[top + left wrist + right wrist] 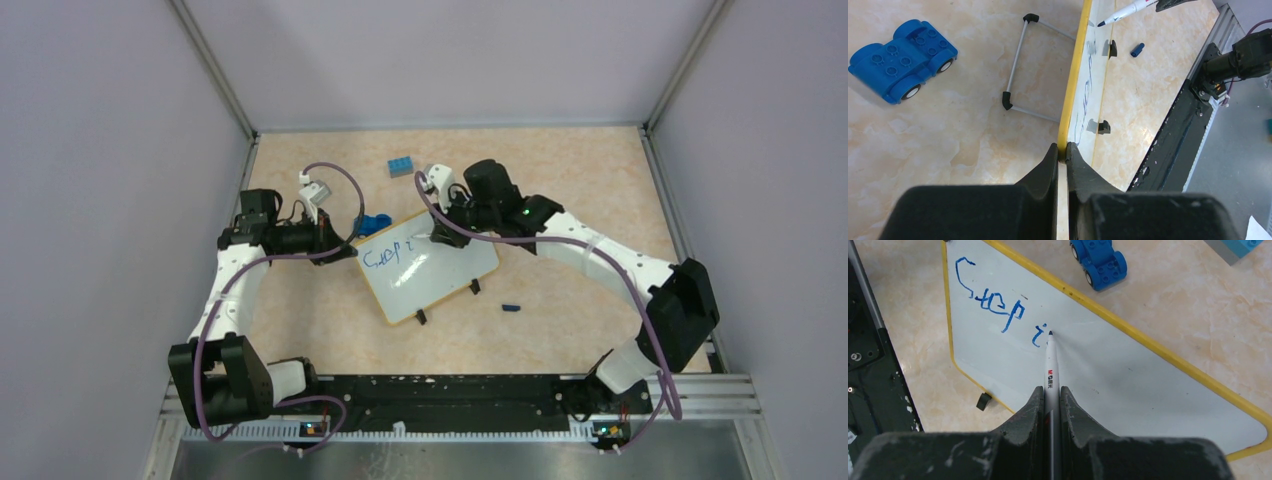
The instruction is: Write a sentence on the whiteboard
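Observation:
The whiteboard (432, 272), white with a yellow rim, lies tilted at the middle of the table. My left gripper (1062, 150) is shut on the whiteboard's yellow edge (1072, 95) at its left corner. My right gripper (1051, 392) is shut on a white marker (1051, 365) whose dark tip rests on the whiteboard (1128, 385), just right of the writing. The sentence (998, 305) is a blue scrawl reading roughly "Step i" along the board's upper left. In the top view the sentence (388, 254) sits near the left gripper (345, 250), with the right gripper (440, 232) beside it.
A blue toy car (900, 60) stands left of the board, and a blue brick (401, 165) lies behind it. The blue marker cap (511, 307) lies right of the board. The board's wire stand (1020, 70) lies folded out. A black rail (450, 390) runs along the near edge.

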Action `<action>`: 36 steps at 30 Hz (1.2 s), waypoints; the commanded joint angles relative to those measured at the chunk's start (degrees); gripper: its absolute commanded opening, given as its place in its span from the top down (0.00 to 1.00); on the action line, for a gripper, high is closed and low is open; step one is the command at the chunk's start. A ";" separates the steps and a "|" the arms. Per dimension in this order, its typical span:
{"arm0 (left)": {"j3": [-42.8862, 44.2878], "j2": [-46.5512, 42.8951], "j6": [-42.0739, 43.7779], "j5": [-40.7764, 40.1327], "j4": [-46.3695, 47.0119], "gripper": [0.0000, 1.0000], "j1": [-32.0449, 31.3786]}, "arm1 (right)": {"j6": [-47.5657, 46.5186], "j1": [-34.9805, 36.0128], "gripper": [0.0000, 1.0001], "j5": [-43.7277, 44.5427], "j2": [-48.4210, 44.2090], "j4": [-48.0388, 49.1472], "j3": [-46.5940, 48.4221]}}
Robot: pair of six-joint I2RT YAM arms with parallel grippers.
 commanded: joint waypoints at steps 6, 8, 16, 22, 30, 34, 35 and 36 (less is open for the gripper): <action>-1.26 -0.76 1.29 -1.26 -0.08 1.00 -0.69 | -1.17 -0.21 1.00 0.42 0.80 2.14 -1.78; -1.35 -0.83 1.29 -1.43 -0.08 1.00 -0.69 | -1.17 -0.24 1.00 0.22 0.74 2.05 -2.39; -1.32 -0.70 1.20 -1.34 -0.03 1.00 -0.69 | -1.19 0.14 1.00 -0.65 -0.37 1.57 -3.83; -1.28 -0.70 1.11 -1.36 0.01 1.00 -0.69 | -1.00 0.15 1.00 0.00 -0.42 1.99 -2.67; -1.35 -0.88 1.03 -1.57 0.01 1.00 -0.65 | -0.73 -0.40 1.00 1.37 0.75 2.49 -0.43; -1.40 -0.88 1.08 -1.61 0.01 1.00 -0.69 | -0.55 -0.88 1.00 1.08 1.02 2.55 0.36; -1.43 -0.83 1.07 -1.59 0.01 1.00 -0.69 | -0.48 -0.90 1.00 1.11 1.02 2.52 0.62; -1.44 -0.79 1.00 -1.56 0.01 1.00 -0.69 | -0.47 -0.98 1.00 1.10 1.01 2.49 0.89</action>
